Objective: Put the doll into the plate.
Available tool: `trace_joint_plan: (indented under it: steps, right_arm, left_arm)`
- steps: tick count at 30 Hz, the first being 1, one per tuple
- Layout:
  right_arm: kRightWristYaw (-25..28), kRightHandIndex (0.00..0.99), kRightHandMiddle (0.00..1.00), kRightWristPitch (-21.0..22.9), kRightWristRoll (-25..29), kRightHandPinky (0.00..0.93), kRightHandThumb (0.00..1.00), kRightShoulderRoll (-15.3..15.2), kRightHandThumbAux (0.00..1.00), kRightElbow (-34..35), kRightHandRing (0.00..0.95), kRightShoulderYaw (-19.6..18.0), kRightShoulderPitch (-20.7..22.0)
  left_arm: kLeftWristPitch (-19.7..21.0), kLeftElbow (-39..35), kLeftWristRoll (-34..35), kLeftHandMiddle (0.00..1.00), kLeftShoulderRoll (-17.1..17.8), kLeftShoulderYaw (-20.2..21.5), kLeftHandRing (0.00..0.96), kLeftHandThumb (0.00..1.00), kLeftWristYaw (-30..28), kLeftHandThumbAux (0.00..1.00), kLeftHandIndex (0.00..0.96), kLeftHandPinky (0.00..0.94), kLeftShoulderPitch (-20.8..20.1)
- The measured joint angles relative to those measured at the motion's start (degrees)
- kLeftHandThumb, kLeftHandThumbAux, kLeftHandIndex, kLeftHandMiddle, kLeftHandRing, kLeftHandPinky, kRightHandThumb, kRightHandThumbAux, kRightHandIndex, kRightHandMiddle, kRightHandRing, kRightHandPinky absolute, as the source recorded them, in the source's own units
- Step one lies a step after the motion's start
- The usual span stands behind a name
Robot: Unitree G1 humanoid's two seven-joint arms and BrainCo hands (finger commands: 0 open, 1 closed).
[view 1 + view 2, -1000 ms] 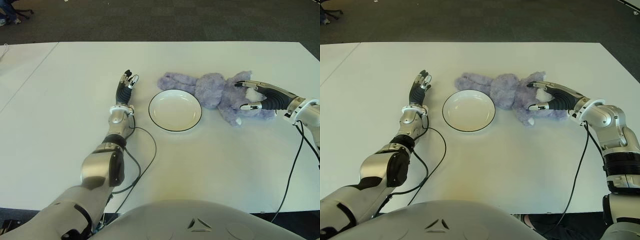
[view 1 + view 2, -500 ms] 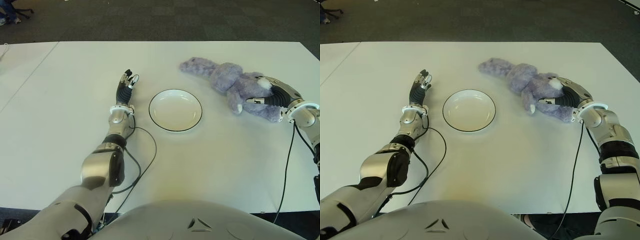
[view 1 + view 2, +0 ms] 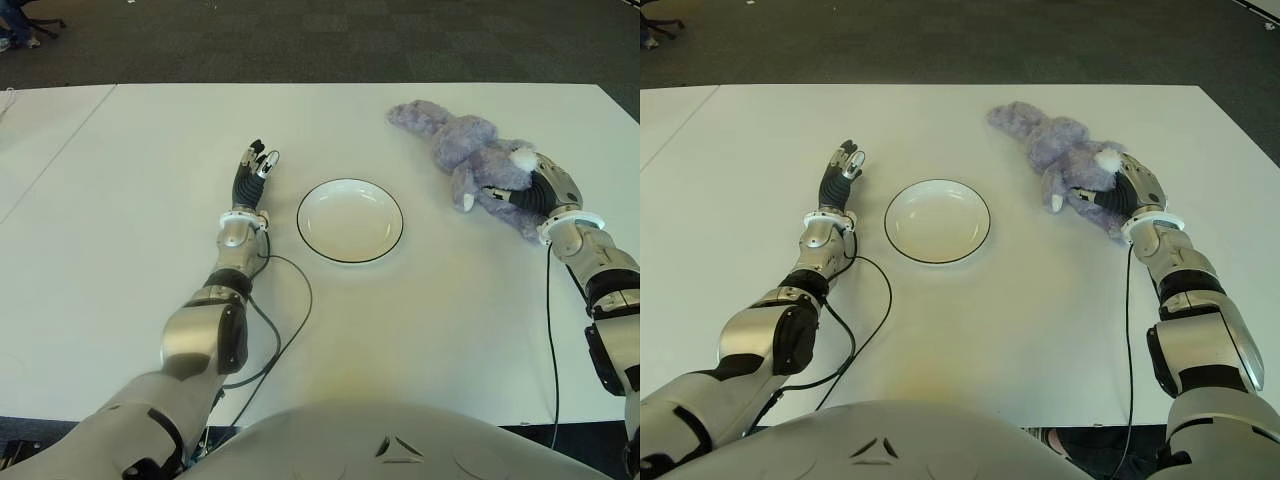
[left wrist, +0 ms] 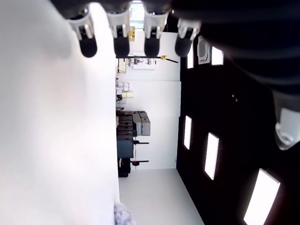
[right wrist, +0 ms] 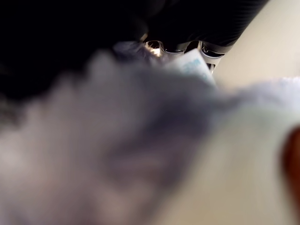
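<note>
While the plate is bare, these lines give the state of things, from the fingers outward.

Right fingers: open against the purple plush; the right hand [image 3: 540, 195] touches the doll [image 3: 470, 150] at its near, lower-right end, beside the white tail tuft. The right wrist view is filled with purple fur pressed close against the hand, which fits a close touch.

Left fingers: straight and loose, holding nothing; the left hand [image 3: 253, 170] shows at centre-left of the left eye view, just left of the plate [image 3: 350, 221].

Doll's place: upper right of the left eye view, on the white table [image 3: 120, 250], well apart from the plate and to its right. It is lying on the surface.

Plate's place: centre of the frame, white with a dark rim, nothing in it.

Done so far: by my reading, only the reach to the doll.

Left to do: grasp the doll, carry it leftward to the plate, set it inside the rim, then let go.

Doll's long axis: a diagonal, from the upper left down to the lower right.

Doll's pointing: the far end points to the upper left, away from the robot; the near end points toward the right wrist.
</note>
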State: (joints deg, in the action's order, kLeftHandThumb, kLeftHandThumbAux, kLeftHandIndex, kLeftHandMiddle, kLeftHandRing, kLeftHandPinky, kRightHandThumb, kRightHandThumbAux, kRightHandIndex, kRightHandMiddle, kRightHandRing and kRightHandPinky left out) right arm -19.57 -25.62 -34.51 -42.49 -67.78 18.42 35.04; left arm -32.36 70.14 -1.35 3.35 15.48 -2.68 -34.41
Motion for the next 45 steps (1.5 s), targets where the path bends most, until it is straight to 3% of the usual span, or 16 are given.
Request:
trace_joint_plan:
  steps: [5,6,8,9,11,12,13,14,15,17,19,25,36,45]
  right_arm:
    - [-1.4,0.000,0.000,0.5,0.0,0.000,0.242,0.5,0.366,-0.5,0.027,0.9,0.4]
    - [-1.7,0.000,0.000,0.6,0.0,0.035,0.258,0.6,0.384,-0.5,0.201,1.0,0.5]
    - [-2.2,0.000,0.000,0.7,0.1,0.113,0.276,0.8,0.408,-0.7,0.210,1.1,0.6]
    - [-2.5,0.062,0.123,0.7,0.2,0.333,0.300,1.0,0.453,-0.9,0.237,1.1,0.7]
    - [-3.2,0.080,0.160,0.6,0.5,0.399,0.308,1.4,0.466,-1.3,0.245,1.1,0.8]
    - [-3.6,0.182,0.241,0.5,0.6,0.446,0.339,1.5,0.489,-1.5,0.334,1.0,0.9]
    - [-4.0,0.199,0.254,0.3,0.7,0.454,0.344,1.8,0.492,-1.6,0.350,1.0,0.9]
    - [-4.4,0.369,0.443,0.1,0.8,0.579,0.603,2.0,0.652,-1.6,0.486,0.9,0.9]
    - [-4.8,0.411,0.492,0.0,1.0,0.611,0.668,2.1,0.692,-1.7,0.521,0.8,0.9]
    - [-5.7,0.431,0.648,-0.5,1.3,0.737,0.692,2.5,0.702,-1.7,0.662,0.6,0.9]
    - [-6.6,0.436,0.700,-0.8,1.6,0.783,0.698,2.8,0.703,-1.7,0.710,0.3,0.9]
    - [-8.8,0.442,0.798,-1.0,3.1,0.843,0.716,4.1,0.708,-1.7,0.797,-0.6,0.9]
    - [-9.8,0.440,0.842,-1.0,4.3,0.850,0.720,5.1,0.710,-1.8,0.842,-1.9,0.9]
    - [-10.2,0.441,0.856,-5.6,5.5,0.850,0.711,4.2,0.712,3.3,0.861,-3.7,-0.5]
  left_arm:
    - [0.0,0.0,0.0,0.050,0.1,-0.5,0.030,0.000,0.1,0.415,0.000,0.000,0.0]
    - [0.0,0.0,0.0,0.053,0.1,-0.5,0.033,0.000,0.2,0.417,0.000,0.000,0.0]
    - [0.0,0.0,0.0,0.056,0.2,-0.6,0.035,0.000,0.2,0.417,0.000,0.000,0.0]
    - [0.0,0.0,0.0,0.058,0.2,-0.6,0.037,0.000,0.2,0.420,0.000,0.005,0.1]
    - [0.0,0.0,0.0,0.059,0.2,-0.6,0.038,0.000,0.2,0.421,0.000,0.007,0.1]
    - [0.0,0.0,0.0,0.060,0.2,-0.6,0.039,0.000,0.2,0.424,0.000,0.005,0.1]
    - [0.0,0.0,0.0,0.061,0.2,-0.6,0.039,0.000,0.2,0.424,0.000,0.004,0.1]
    - [0.0,0.0,0.0,0.064,0.2,-0.6,0.043,0.000,0.2,0.429,0.000,0.009,0.1]
    - [0.0,0.0,0.1,0.064,0.2,-0.6,0.043,0.000,0.2,0.430,0.000,0.011,0.1]
    - [0.0,0.0,0.1,0.066,0.2,-0.6,0.046,0.000,0.2,0.425,0.000,0.013,0.1]
    - [0.0,0.0,0.2,0.066,0.2,-0.5,0.046,0.000,0.2,0.424,0.000,0.015,0.1]
    - [-0.1,0.0,0.2,0.067,0.2,-0.5,0.048,0.000,0.2,0.433,0.000,0.012,0.1]
    - [-0.1,0.0,0.7,0.070,0.1,-0.2,0.047,0.000,0.2,0.453,0.010,0.019,0.1]
    - [-0.1,0.0,1.5,0.072,0.1,0.3,0.053,0.000,-0.2,0.471,0.021,0.032,0.0]
